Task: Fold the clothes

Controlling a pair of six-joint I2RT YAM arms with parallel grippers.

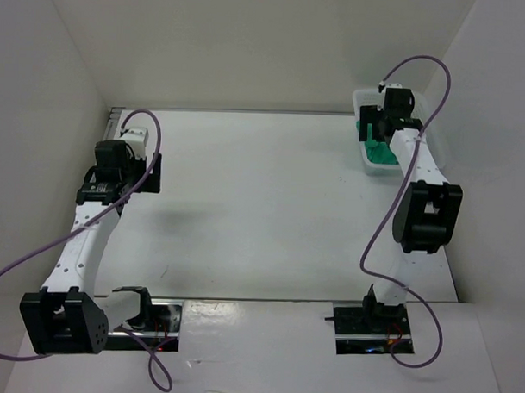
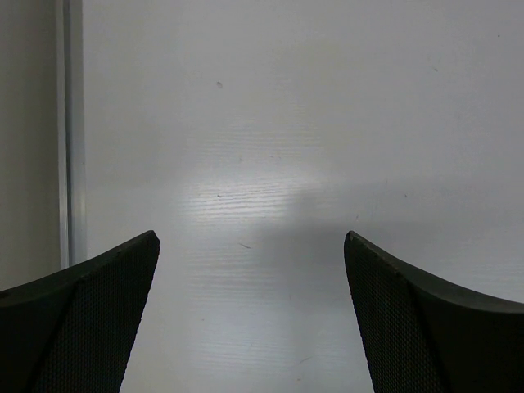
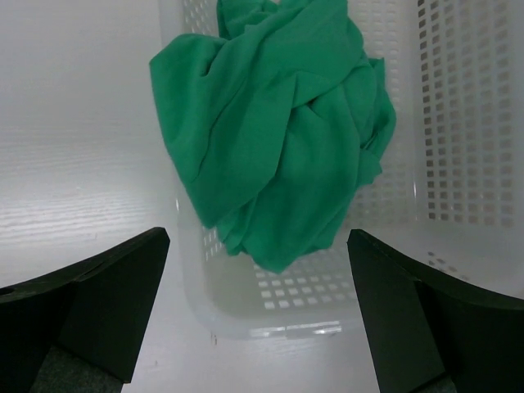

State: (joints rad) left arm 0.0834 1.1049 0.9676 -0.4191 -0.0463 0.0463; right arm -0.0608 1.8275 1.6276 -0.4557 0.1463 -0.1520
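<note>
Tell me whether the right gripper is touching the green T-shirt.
Apart. The right wrist view shows the open right gripper short of the T-shirt, with white basket showing between its fingers and the cloth.

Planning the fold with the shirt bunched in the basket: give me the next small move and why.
Probably lower the right fingers onto the green T-shirt and close them. They stand open above the crumpled shirt, which lies in the white basket, not spread on the table.
</note>
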